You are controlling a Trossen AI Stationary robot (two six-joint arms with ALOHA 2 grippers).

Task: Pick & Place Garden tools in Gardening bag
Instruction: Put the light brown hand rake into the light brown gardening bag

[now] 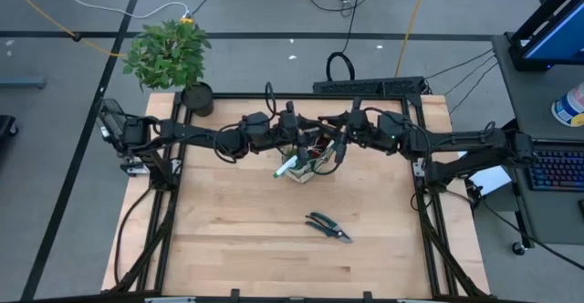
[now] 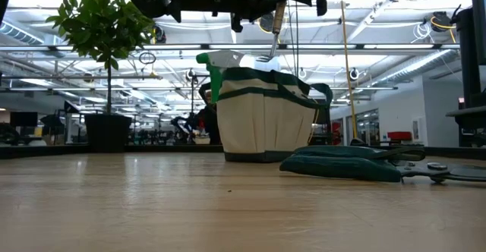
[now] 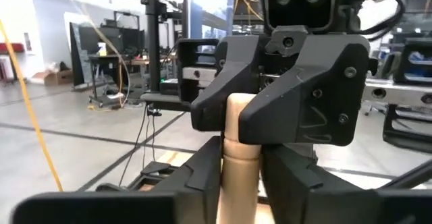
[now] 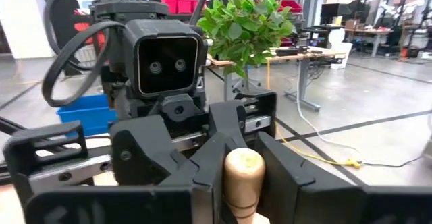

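Note:
The beige gardening bag stands on its base at the table's middle. A green-white sprayer sticks out of it. Both arms meet above the bag. My left gripper and my right gripper are both shut on one wooden-handled tool, which hangs upright over the bag. Dark pruning shears lie flat on the table nearer the front edge. My left gripper has the tool's wooden handle between its two fingers, below the right gripper's hold. The fingers lie level and across the handle. The handle stands upright, clear of the table. My right gripper pinches the handle just under its rounded free end between its two fingers; this also shows in the left wrist view. It comes level from the table's right, across the handle. The tool hangs below, its metal end at the bag's mouth.
A leafy plant in a black pot stands at the far left corner. The table's dark frame rails run along its left and right sides. Bare wood lies around the shears.

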